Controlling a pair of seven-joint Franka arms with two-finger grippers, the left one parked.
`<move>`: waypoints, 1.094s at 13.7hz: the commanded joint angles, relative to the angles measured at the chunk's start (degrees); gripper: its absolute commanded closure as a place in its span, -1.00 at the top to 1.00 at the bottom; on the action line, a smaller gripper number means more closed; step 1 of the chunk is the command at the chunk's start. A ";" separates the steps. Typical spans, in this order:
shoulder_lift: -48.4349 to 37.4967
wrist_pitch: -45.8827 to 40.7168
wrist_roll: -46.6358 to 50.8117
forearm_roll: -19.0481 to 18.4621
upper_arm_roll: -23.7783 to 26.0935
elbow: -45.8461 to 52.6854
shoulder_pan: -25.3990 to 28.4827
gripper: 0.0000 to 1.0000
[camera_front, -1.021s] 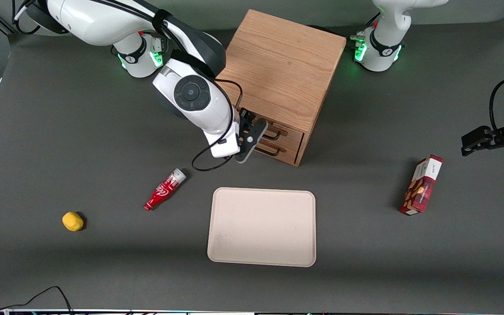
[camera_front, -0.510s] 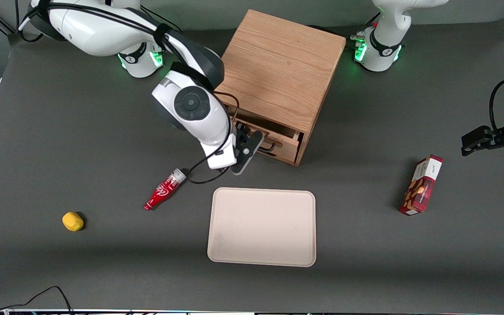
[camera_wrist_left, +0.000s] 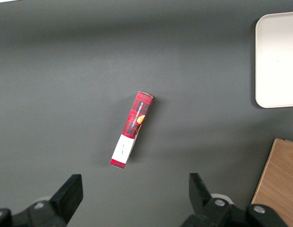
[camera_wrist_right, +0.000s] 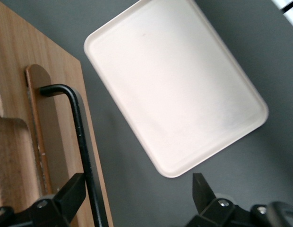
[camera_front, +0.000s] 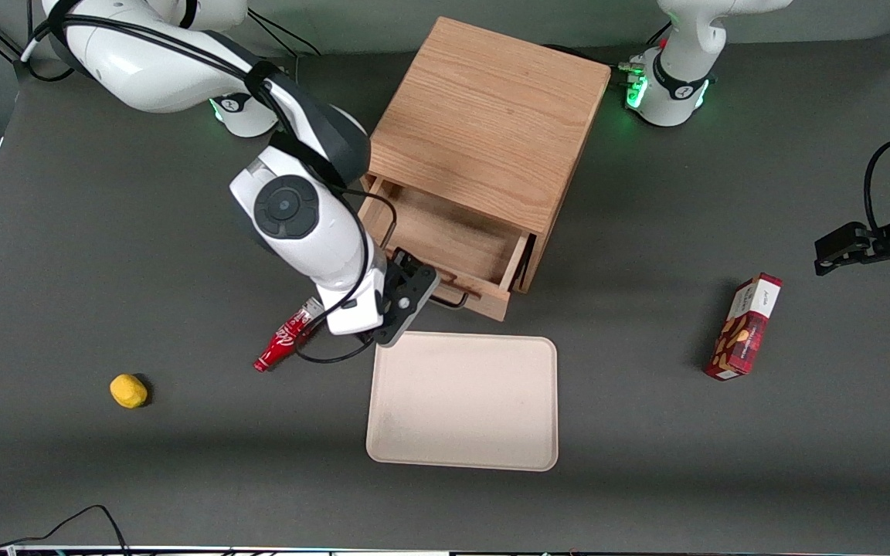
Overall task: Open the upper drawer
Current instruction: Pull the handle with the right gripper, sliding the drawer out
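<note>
The upper drawer [camera_front: 445, 239] stands pulled well out of the wooden cabinet [camera_front: 484, 123], and its bare wooden inside shows. Its thin black wire handle [camera_front: 451, 300] runs along the drawer front [camera_wrist_right: 52, 127], on the side nearest the front camera. My gripper [camera_front: 420, 284] is at that handle, above the table between the drawer and the tray. In the right wrist view the gripper [camera_wrist_right: 137, 198] is open, fingers wide apart. The handle bar [camera_wrist_right: 84, 151] passes just inside one finger [camera_wrist_right: 71, 195], and the gap holds nothing else.
A beige tray [camera_front: 462, 401] lies on the table nearer the front camera than the drawer. A red bottle [camera_front: 287, 338] lies beside my wrist, with a yellow lump [camera_front: 128, 391] toward the working arm's end. A red snack box [camera_front: 745, 327] lies toward the parked arm's end.
The upper drawer has slid from shut to well out of the cabinet, toward the front camera. My gripper has moved the same way with the handle, ending close to the tray.
</note>
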 commanded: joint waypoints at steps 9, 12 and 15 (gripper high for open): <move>1.99 4.48 -8.08 -1.12 -4.24 3.44 -0.90 1.00; 0.68 3.96 -3.27 4.65 -3.54 3.27 -0.81 1.00; -3.62 0.55 3.85 11.25 -3.27 3.00 -0.81 1.00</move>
